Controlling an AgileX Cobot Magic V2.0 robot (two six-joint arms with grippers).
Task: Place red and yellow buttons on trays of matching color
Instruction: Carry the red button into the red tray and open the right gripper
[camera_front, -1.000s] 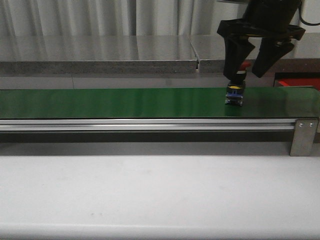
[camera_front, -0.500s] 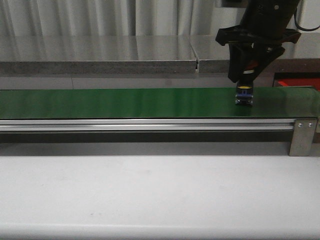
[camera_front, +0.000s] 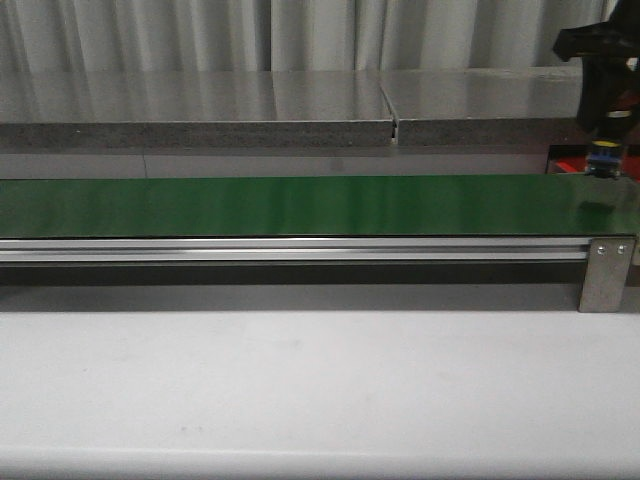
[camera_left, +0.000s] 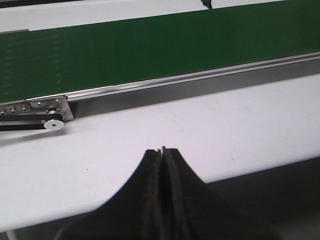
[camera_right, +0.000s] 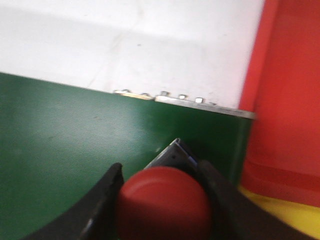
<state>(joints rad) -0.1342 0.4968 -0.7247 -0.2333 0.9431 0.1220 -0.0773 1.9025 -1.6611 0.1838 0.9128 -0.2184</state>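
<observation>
Hanging at the far right end of the green belt (camera_front: 300, 205), the right gripper (camera_front: 606, 140) is closed around the red button (camera_right: 164, 202), which is held clear of the belt surface. Since half a second ago it has been lifted and carried rightward. The red tray (camera_right: 287, 90) lies just beyond the belt's end. The left gripper (camera_left: 162, 165) is seen pressed closed, empty, over the white table (camera_left: 200, 135).

Red button (camera_right: 162, 202) clamped between the right gripper (camera_right: 161, 200) fingers.
Green belt (camera_right: 75, 145) fills the lower left; red tray (camera_right: 287, 95) runs down the right edge.
</observation>
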